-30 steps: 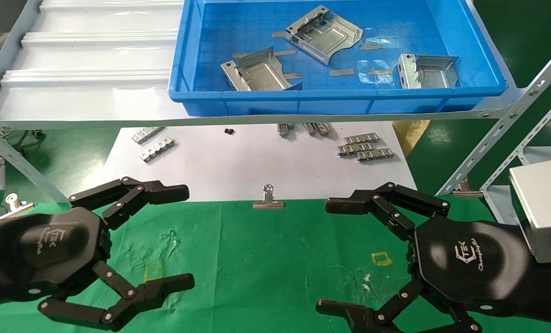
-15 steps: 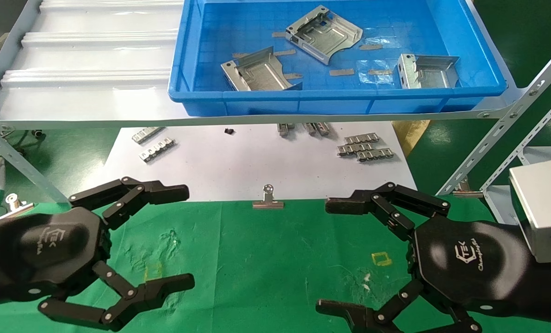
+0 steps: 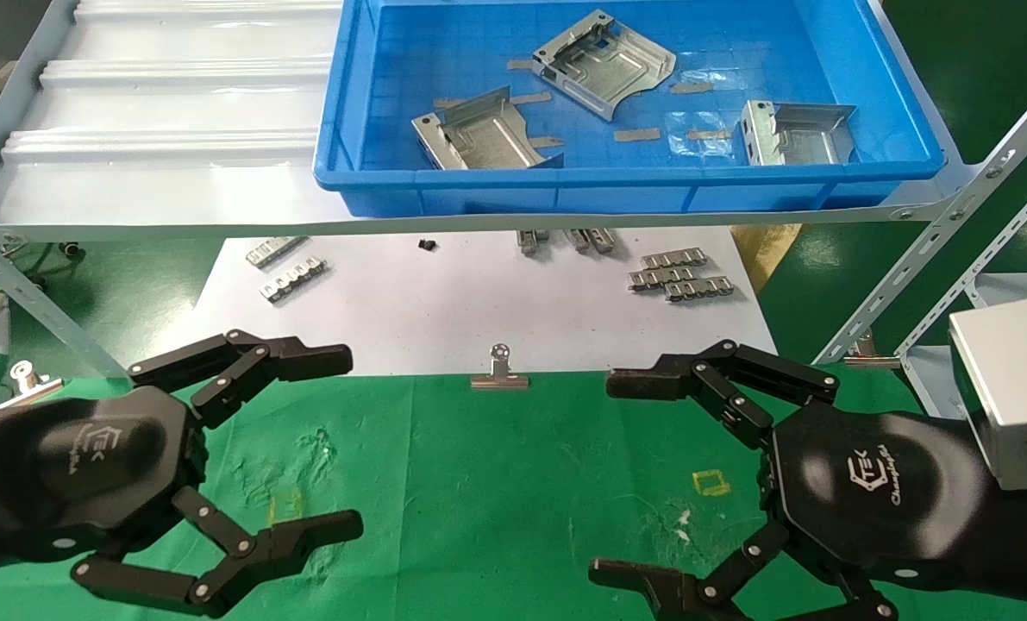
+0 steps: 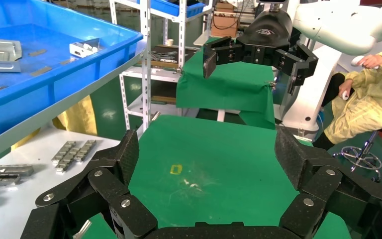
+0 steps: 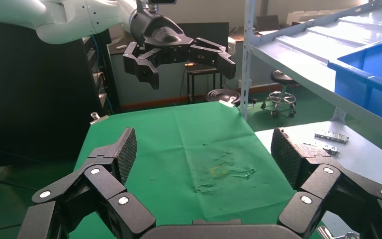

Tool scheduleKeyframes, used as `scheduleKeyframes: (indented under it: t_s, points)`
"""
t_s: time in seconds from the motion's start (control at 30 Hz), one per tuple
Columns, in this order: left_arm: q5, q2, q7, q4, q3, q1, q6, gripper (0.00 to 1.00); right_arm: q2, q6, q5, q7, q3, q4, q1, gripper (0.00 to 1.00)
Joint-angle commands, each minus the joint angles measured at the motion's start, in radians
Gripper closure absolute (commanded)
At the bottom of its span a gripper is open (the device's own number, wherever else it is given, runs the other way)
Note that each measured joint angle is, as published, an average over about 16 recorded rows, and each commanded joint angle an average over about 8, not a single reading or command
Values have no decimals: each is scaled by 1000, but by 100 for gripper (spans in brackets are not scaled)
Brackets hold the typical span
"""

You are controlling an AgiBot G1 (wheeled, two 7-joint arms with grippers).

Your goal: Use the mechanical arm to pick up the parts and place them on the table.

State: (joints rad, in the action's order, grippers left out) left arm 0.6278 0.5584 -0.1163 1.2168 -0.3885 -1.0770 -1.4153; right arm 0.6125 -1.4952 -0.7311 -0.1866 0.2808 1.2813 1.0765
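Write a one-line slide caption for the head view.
Both black multi-fingered grippers, left and right, hover open above the green cloth table; three silver sheet-metal brackets lie in the blue plastic bin.

I see the table (image 3: 496, 483) covered in green cloth, with a small yellow square outline (image 3: 710, 482) toward its right side and scuff marks around it. A white paper sheet (image 3: 479, 302) lies across the far edge, pinned by a silver binder clip (image 3: 499, 373) at its near edge. On the sheet I count ribbed metal strips: two (image 3: 287, 267) at the far left corner, a cluster (image 3: 679, 274) at the far right.
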Motion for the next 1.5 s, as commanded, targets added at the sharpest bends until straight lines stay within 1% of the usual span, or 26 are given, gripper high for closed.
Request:
scheduleKeyframes:
  t_s: [0.03,1.5]
  points:
    - [0,0,0,0,0,0,0,100,0,0,0,0,0,0,0,0]
    - [0,0,0,0,0,0,0,100,0,0,0,0,0,0,0,0]
